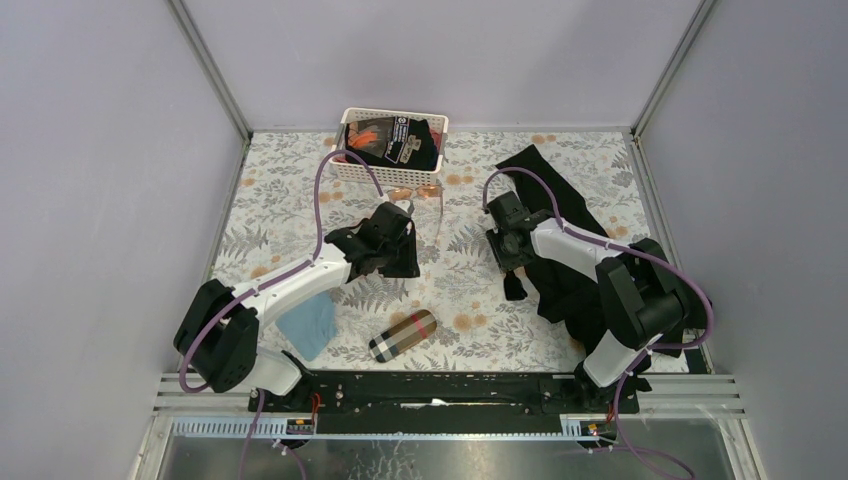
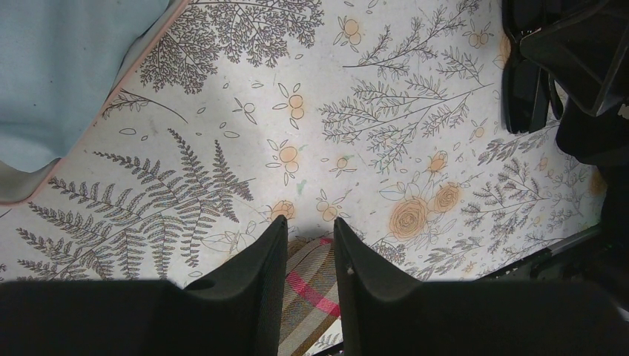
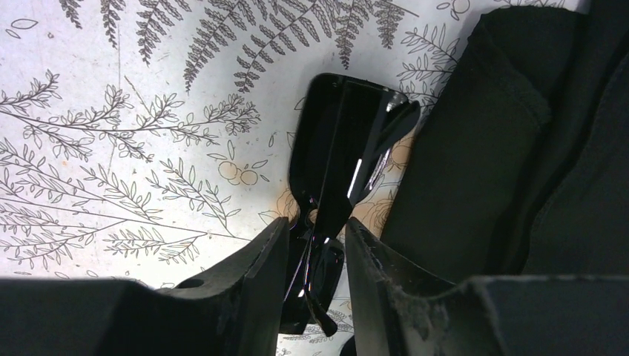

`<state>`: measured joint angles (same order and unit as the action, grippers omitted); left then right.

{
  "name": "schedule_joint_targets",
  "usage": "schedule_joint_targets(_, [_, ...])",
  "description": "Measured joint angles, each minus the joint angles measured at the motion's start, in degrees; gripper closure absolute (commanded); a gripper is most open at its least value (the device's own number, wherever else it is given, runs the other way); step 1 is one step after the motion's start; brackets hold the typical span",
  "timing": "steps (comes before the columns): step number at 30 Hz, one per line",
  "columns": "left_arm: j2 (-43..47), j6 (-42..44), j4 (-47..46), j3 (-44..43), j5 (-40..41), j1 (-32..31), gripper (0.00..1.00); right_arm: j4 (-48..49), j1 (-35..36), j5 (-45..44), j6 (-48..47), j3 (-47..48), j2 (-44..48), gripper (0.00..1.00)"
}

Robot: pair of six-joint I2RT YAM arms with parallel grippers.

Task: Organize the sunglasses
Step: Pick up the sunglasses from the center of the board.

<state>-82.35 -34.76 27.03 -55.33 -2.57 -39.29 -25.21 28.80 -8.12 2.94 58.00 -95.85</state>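
The black-framed sunglasses (image 3: pixel 348 141) lie on the floral table, against a black cloth (image 3: pixel 475 148). My right gripper (image 3: pixel 317 226) stands over them, a finger on either side of the frame and jaws apart. From above they show as a dark piece (image 1: pixel 515 287) just below that gripper (image 1: pixel 510 262). The wire-framed sunglasses (image 1: pixel 420 200) with pale orange lenses sit in front of the basket, beside my left arm's wrist. My left gripper (image 2: pixel 310 226) is slightly open and holds nothing. It hangs above the table (image 1: pixel 405 268), and the plaid case (image 2: pixel 315 297) shows through its gap.
A white basket (image 1: pixel 350 165) with dark packets stands at the back. The plaid case (image 1: pixel 402 335) lies near the front edge, with a light-blue cloth (image 1: pixel 310 325) to its left. A black cloth (image 1: pixel 560 250) covers the right side under the right arm.
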Motion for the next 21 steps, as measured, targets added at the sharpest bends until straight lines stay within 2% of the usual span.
schedule_joint_targets(4, [0.0,0.0,0.0,0.0,0.0,0.0,0.66,-0.1,0.0,-0.3,1.7,-0.4,0.0,0.63])
schedule_joint_targets(9, [0.0,0.0,0.0,0.0,0.0,0.0,0.66,0.0,0.0,-0.2,3.7,-2.1,0.0,0.6])
schedule_joint_targets(12, [0.0,0.0,0.0,0.0,0.0,0.0,0.66,0.2,0.0,-0.2,4.7,-2.8,0.0,0.67])
schedule_joint_targets(18, [0.0,0.0,0.1,0.0,0.3,0.0,0.62,0.7,0.0,-0.3,5.7,-3.4,1.0,0.94])
schedule_joint_targets(21, [0.1,0.5,0.6,-0.1,2.0,0.0,0.6,0.7,0.0,0.3,6.2,-3.5,3.1,1.0])
